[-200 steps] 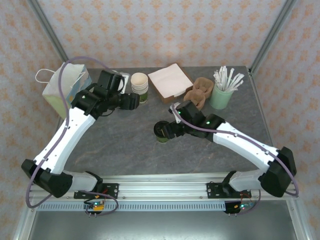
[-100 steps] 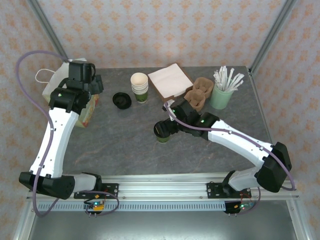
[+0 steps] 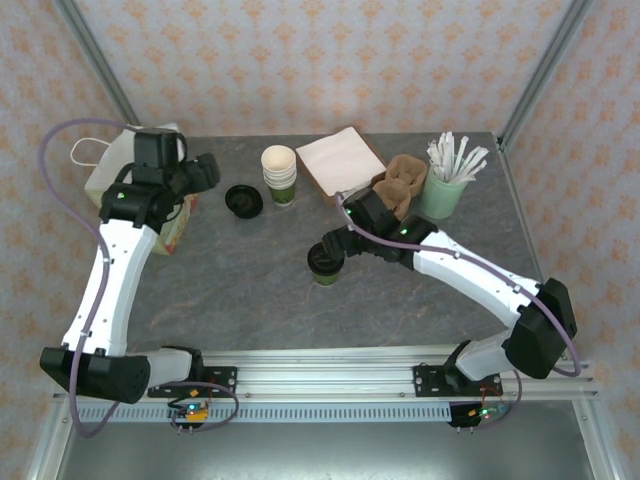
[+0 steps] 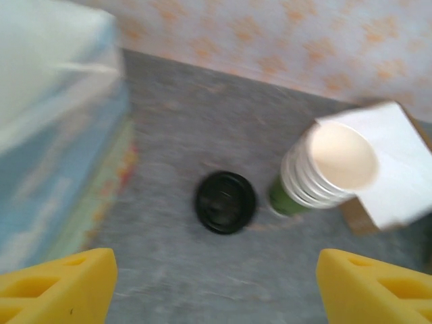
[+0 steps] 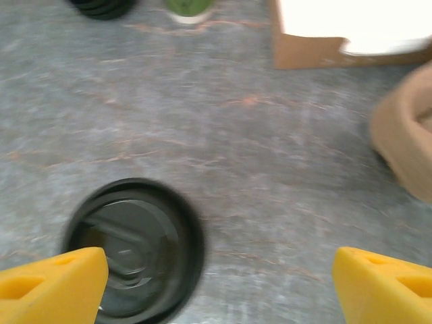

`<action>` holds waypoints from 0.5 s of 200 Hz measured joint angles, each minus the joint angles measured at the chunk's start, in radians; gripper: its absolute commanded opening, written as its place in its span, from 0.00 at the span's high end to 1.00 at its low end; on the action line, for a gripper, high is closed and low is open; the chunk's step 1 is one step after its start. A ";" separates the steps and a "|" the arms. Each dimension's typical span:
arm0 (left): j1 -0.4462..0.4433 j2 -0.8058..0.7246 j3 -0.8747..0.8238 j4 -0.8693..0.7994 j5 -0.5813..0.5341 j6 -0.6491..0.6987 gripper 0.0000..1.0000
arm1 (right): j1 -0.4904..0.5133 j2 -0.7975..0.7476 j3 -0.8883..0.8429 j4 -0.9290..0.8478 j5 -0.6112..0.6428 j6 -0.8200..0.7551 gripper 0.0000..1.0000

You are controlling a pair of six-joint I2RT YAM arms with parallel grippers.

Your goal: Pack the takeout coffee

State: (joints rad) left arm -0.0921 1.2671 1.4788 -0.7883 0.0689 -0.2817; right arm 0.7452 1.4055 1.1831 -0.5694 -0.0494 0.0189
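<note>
Top external: lidded coffee (image 3: 325, 262) stands free on the worktop (image 3: 250, 290) by the wide right claw (image 3: 337, 243); left claw (image 3: 205, 172), also wide, has swung from the lid (image 3: 242, 199) to the bag (image 3: 178, 225), likely readying it.

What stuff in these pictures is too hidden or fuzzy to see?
- Inside the paper bag: top view, the left arm covers its opening.
- Bag's print: left wrist view, blurred.
- Takeout coffee: right wrist view, cut by the bottom edge, blurred.
- Cup carrier: right wrist view, cut by the right edge.
</note>
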 measured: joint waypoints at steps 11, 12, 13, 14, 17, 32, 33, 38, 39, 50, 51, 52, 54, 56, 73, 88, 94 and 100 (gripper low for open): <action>-0.049 0.018 -0.014 0.015 0.035 -0.010 0.23 | -0.050 0.000 0.005 -0.010 0.014 0.014 0.14; -0.052 0.020 -0.015 0.016 0.038 -0.010 0.24 | -0.053 0.000 0.006 -0.011 0.015 0.014 0.14; -0.056 0.021 -0.015 0.016 0.040 -0.010 0.24 | -0.058 0.000 0.007 -0.011 0.017 0.015 0.14; -0.063 0.024 -0.016 0.017 0.045 -0.010 0.24 | -0.061 0.000 0.007 -0.013 0.018 0.016 0.14; -0.077 0.031 -0.017 0.019 0.052 -0.009 0.24 | -0.072 0.000 0.010 -0.014 0.021 0.021 0.14; -0.138 0.054 -0.029 0.038 0.087 -0.010 0.24 | -0.113 0.000 0.024 -0.019 0.040 0.034 0.14; -0.143 0.056 -0.032 0.039 0.090 -0.010 0.24 | -0.114 0.000 0.025 -0.019 0.041 0.034 0.14; -0.158 0.059 -0.045 0.048 0.108 -0.010 0.24 | -0.118 0.000 0.027 -0.018 0.045 0.037 0.14; -0.160 0.060 -0.047 0.050 0.110 -0.010 0.24 | -0.118 0.000 0.028 -0.018 0.047 0.037 0.14; -0.186 0.062 -0.096 0.071 0.159 -0.026 0.24 | -0.118 -0.001 0.028 -0.018 0.051 0.041 0.14; -0.188 0.062 -0.100 0.074 0.161 -0.026 0.25 | -0.118 -0.001 0.028 -0.018 0.052 0.042 0.14; -0.190 0.062 -0.108 0.077 0.167 -0.028 0.25 | -0.117 -0.001 0.028 -0.019 0.052 0.041 0.14; -0.191 0.062 -0.116 0.079 0.175 -0.029 0.25 | -0.117 -0.001 0.028 -0.019 0.052 0.042 0.14; -0.196 0.062 -0.130 0.085 0.188 -0.035 0.25 | -0.117 -0.001 0.028 -0.020 0.052 0.042 0.14; -0.221 0.064 -0.248 0.127 0.282 -0.061 0.25 | -0.118 -0.002 0.028 -0.022 0.049 0.045 0.14; -0.249 0.068 -0.351 0.154 0.384 -0.088 0.25 | -0.123 -0.010 0.023 -0.022 0.016 0.050 0.14; -0.259 0.071 -0.377 0.157 0.416 -0.092 0.25 | -0.126 -0.016 0.017 -0.022 -0.002 0.052 0.14; -0.273 0.076 -0.399 0.162 0.447 -0.096 0.24 | -0.127 -0.022 0.011 -0.023 -0.017 0.056 0.14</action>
State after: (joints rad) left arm -0.3649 1.3434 1.0801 -0.6266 0.5163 -0.3779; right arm 0.6182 1.3834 1.1942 -0.5922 -0.0666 0.0753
